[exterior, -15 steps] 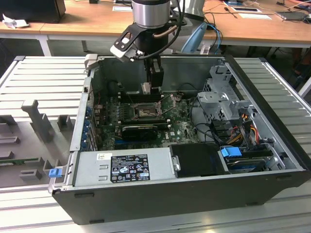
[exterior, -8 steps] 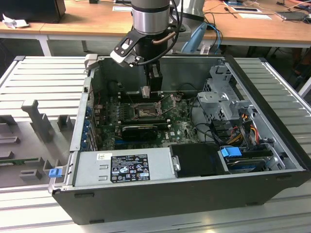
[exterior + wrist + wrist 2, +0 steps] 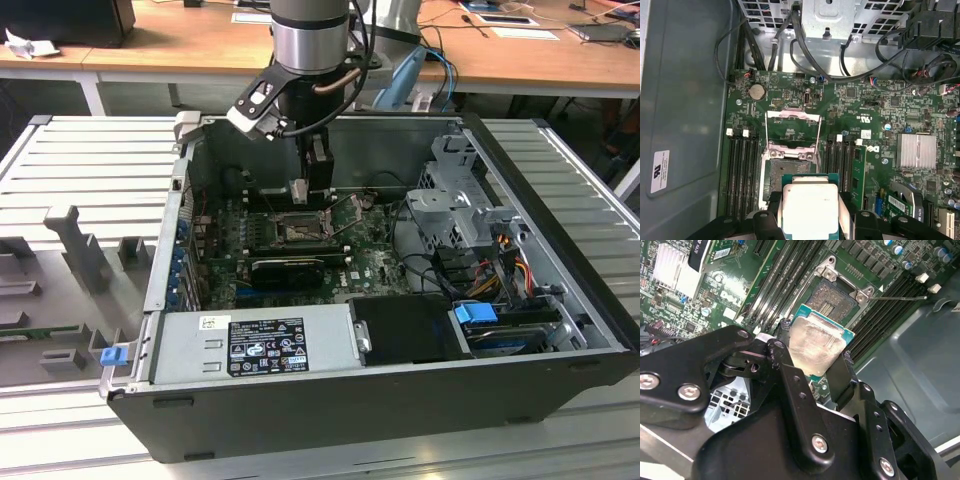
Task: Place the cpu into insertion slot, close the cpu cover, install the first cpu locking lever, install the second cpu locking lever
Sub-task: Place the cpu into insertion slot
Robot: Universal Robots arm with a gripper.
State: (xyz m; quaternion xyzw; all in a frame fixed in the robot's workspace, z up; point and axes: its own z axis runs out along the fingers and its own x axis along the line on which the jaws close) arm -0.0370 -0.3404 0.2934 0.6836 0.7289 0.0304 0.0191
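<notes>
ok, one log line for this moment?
gripper: shut on cpu | cpu: held near insertion slot, not seated | cpu cover: open

The insertion slot [image 3: 782,172] lay uncovered, its cpu cover [image 3: 792,115] standing raised behind it; memory slots [image 3: 742,175] hemmed it closely on both sides; cables [image 3: 795,27] crowded beyond the cover; the gripped cpu [image 3: 810,207] overhung the slot's near edge
</notes>
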